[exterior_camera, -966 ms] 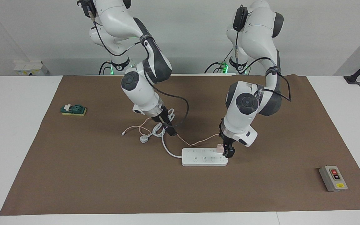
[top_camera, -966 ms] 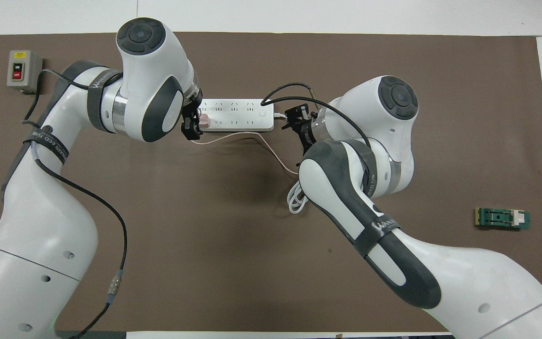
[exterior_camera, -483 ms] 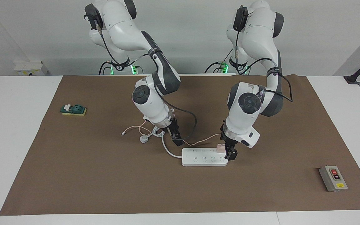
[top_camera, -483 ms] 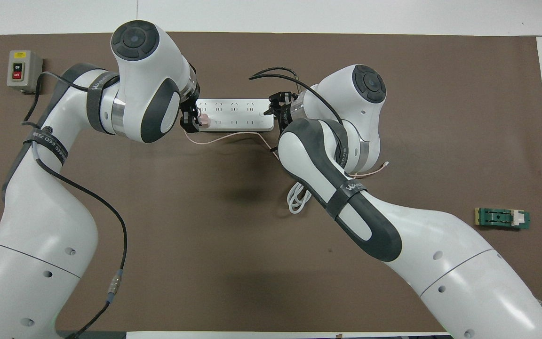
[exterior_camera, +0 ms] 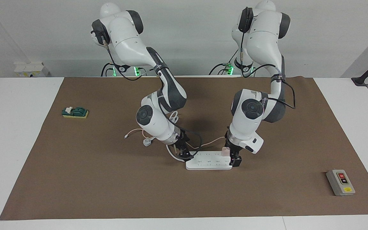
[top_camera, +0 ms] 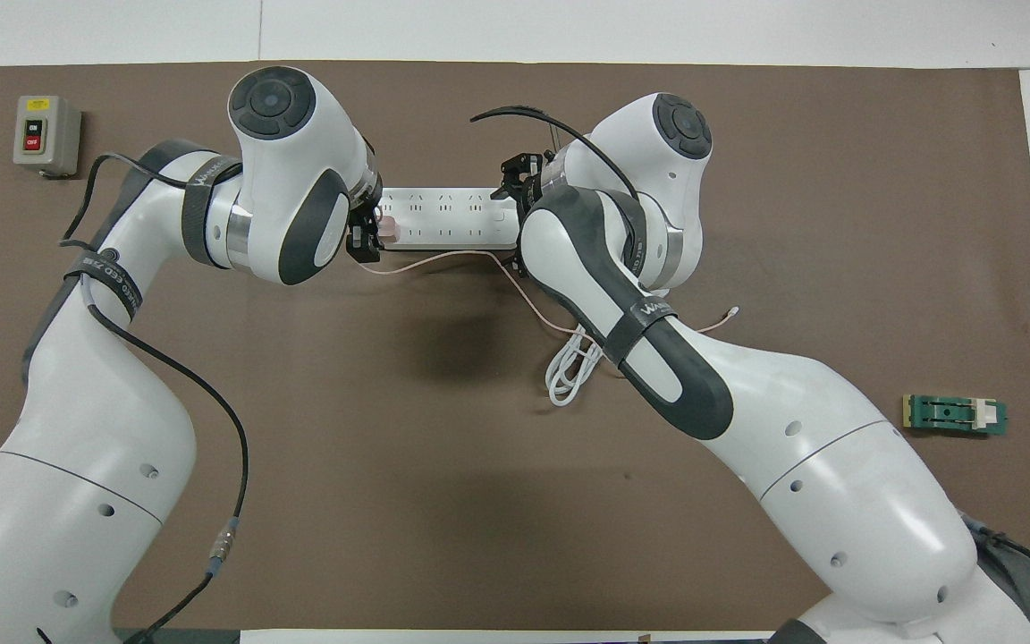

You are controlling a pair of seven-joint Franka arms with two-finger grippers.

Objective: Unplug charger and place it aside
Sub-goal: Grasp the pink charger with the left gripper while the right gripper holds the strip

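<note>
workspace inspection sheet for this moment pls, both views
surface: brown mat on a white table.
job's things: pink charger plugged into the power strip.
clutter: grey switch box; green block.
grippers: left gripper at the strip's end, beside the charger; right gripper at the strip's cord end.
cables: pink cable trails toward the robots; coiled white cord with its plug.
surroundings: white box at the back left; black stands at the sides.

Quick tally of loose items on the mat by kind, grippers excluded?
Power strip: 1
Pink charger: 1
White three-pin plug: 1
Grey switch box: 1
Green block: 1
Total: 5
</note>
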